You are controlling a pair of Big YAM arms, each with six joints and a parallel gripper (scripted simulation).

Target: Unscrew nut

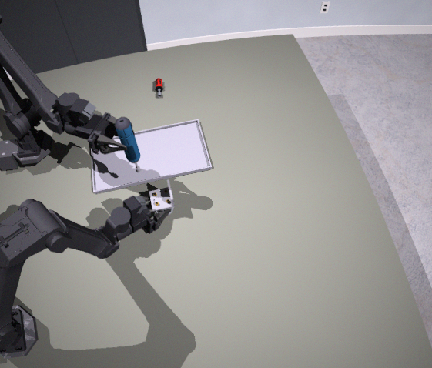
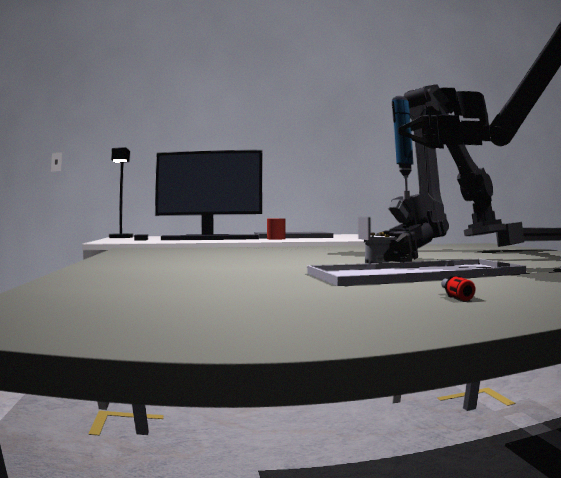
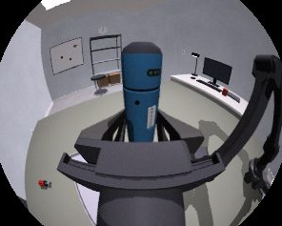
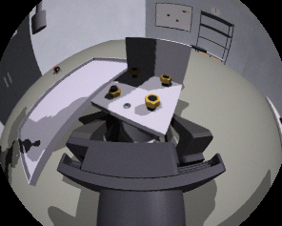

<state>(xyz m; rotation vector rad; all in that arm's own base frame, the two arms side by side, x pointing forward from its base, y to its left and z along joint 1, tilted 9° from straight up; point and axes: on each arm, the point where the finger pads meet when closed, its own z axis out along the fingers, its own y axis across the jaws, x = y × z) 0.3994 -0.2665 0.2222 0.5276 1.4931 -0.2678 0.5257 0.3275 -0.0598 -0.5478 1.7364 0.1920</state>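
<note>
The nut [image 4: 114,92] is sitting low on the bracket [image 1: 162,205] [image 2: 364,227] [image 4: 157,118], its stud showing above it, on the plate's tray-side corner beside a bare hole; three other nuts are sharing the plate, which is lying across the joint module [image 2: 374,251] [image 4: 133,132]. The module is standing upright just beside the tray [image 1: 152,180] [image 2: 339,281] [image 4: 92,59]; the right gripper [image 1: 159,204] [image 2: 391,251] [image 4: 141,113] is gripping it. The left gripper [image 1: 125,146] [image 2: 408,127] [image 3: 141,113] is clasping the driver [image 1: 128,138] [image 2: 406,130] [image 3: 142,94] [image 4: 39,20] by its barrel, tip pointing down, apart from the nut. Beyond the tray, a red tool [image 1: 159,83] [image 2: 459,288] [image 3: 42,183] [image 4: 56,70] is lying on its side; farther off, a monitor [image 2: 208,182] [image 3: 217,71] and a red mug [image 2: 276,228] [image 3: 225,92] are standing on a desk [image 2: 141,242] [image 3: 181,78].
</note>
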